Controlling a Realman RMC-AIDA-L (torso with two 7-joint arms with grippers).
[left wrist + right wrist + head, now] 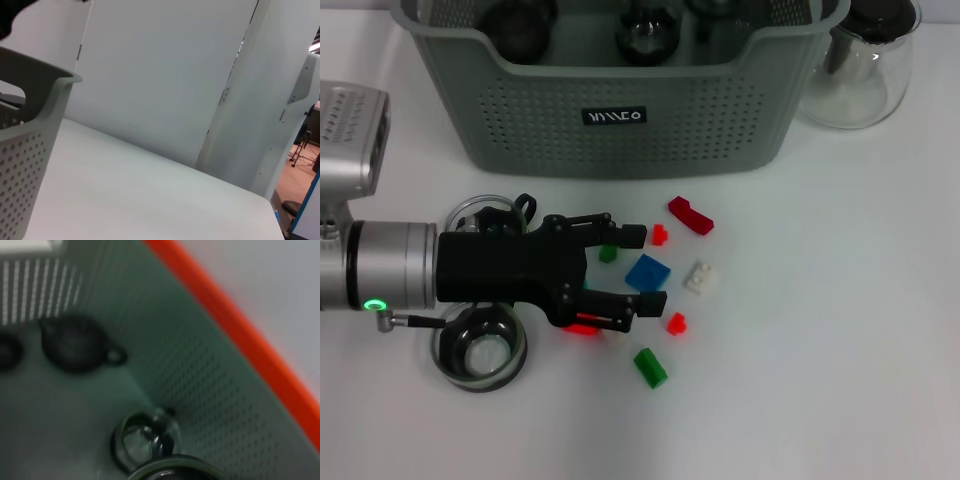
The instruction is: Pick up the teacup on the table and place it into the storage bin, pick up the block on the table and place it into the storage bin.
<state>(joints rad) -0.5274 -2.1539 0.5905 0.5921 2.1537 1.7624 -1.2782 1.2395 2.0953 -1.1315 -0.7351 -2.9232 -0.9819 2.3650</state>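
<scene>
Nearby, perforated grey-green storage bin (620, 120)

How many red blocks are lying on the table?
4: curved red block nearest the storage bin, small one beside it, another lower down, one partly hidden under the left gripper.

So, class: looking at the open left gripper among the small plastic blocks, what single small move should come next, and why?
Probably hold still and stay open. The left gripper is open over the table, its fingers either side of the blue square plastic block, and the grey-green perforated storage bin waits just behind.
</scene>
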